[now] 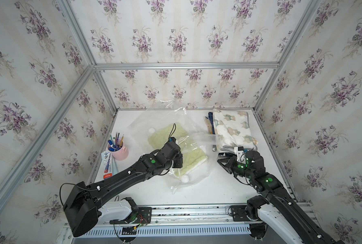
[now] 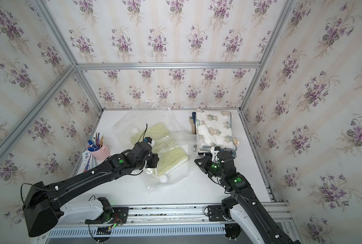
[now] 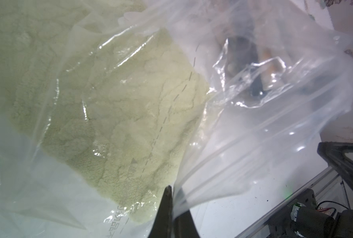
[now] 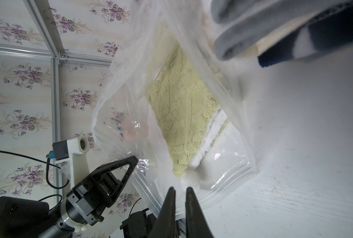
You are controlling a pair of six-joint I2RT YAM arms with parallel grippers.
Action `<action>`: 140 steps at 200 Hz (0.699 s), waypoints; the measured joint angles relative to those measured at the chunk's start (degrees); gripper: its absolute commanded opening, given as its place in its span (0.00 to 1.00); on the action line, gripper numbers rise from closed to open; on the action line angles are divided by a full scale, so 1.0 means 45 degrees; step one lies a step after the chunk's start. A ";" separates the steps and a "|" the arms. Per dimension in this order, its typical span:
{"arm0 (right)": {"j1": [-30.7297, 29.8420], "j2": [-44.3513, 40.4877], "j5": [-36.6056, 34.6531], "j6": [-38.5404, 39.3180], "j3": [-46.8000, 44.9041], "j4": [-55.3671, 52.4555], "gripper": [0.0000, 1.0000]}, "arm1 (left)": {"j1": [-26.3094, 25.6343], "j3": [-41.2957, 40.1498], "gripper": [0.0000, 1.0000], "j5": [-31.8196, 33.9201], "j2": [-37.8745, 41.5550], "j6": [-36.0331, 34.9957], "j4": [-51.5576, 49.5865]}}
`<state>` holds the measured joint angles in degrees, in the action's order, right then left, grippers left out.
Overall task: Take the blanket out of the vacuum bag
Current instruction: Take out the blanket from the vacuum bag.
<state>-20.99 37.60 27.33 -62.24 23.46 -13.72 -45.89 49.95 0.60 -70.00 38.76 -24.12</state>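
The vacuum bag [image 1: 165, 120] [image 2: 150, 118] lies crumpled at the table's middle, its mouth toward the front right. Inside it is the pale green fleece blanket [image 1: 193, 157] [image 2: 173, 157] [image 4: 181, 115] with white pom-poms [image 1: 185, 178]. My left gripper [image 3: 171, 189] [image 4: 134, 160] is shut on a layer of the bag's plastic [image 3: 254, 134] and holds it up off the blanket [image 3: 130, 123]. At the bag's right front corner, my right gripper [image 4: 180, 188] [image 1: 219, 160] has its jaws closed to a narrow slit, with nothing in it.
A stack of folded blankets, a bear-print one [image 1: 233, 128] on top, lies at the back right just behind my right gripper. A pink cup of pens [image 1: 118, 151] and a flat box [image 1: 107, 164] stand at the left edge. Wallpapered walls enclose three sides.
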 measured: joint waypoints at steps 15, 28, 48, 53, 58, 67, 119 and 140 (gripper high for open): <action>-0.0199 0.0340 0.0044 -0.0199 -0.0097 0.0277 0.13 | -0.0097 -0.0136 0.05 0.0092 0.0180 0.0219 -0.0029; -0.0559 0.0918 0.0053 -0.0194 0.0087 0.0466 0.14 | -0.0141 -0.0121 0.05 0.0112 0.0291 0.0262 -0.0146; -0.1277 0.1841 0.0024 -0.0160 0.0568 0.0874 0.14 | -0.0136 0.0039 0.06 0.0155 0.0515 0.0243 -0.0461; -0.1506 0.2016 -0.0015 -0.0155 0.0656 0.1035 0.13 | -0.0136 0.0068 0.06 0.0155 0.0588 0.0233 -0.0495; -0.1783 0.2181 -0.0092 -0.0160 0.0714 0.1195 0.14 | -0.0136 0.0087 0.06 0.0160 0.0656 0.0204 -0.0534; -0.2404 0.2399 -0.0282 -0.0180 0.0729 0.1486 0.13 | -0.0141 0.0126 0.06 0.0170 0.0767 0.0107 -0.0651; -0.5071 0.2652 -0.1957 -0.1831 -0.0544 0.3385 0.12 | -0.0136 -0.0617 0.07 0.0588 0.1705 -0.0083 -0.0869; -0.5178 0.2982 -0.2749 -0.2560 -0.1103 0.4099 0.17 | -0.0136 -0.1035 0.07 0.0578 0.1797 0.0010 -0.0549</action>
<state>-44.29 51.03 14.96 -73.76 18.50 4.73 -46.50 45.30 3.20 -61.91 38.81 -26.59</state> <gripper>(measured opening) 0.144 0.070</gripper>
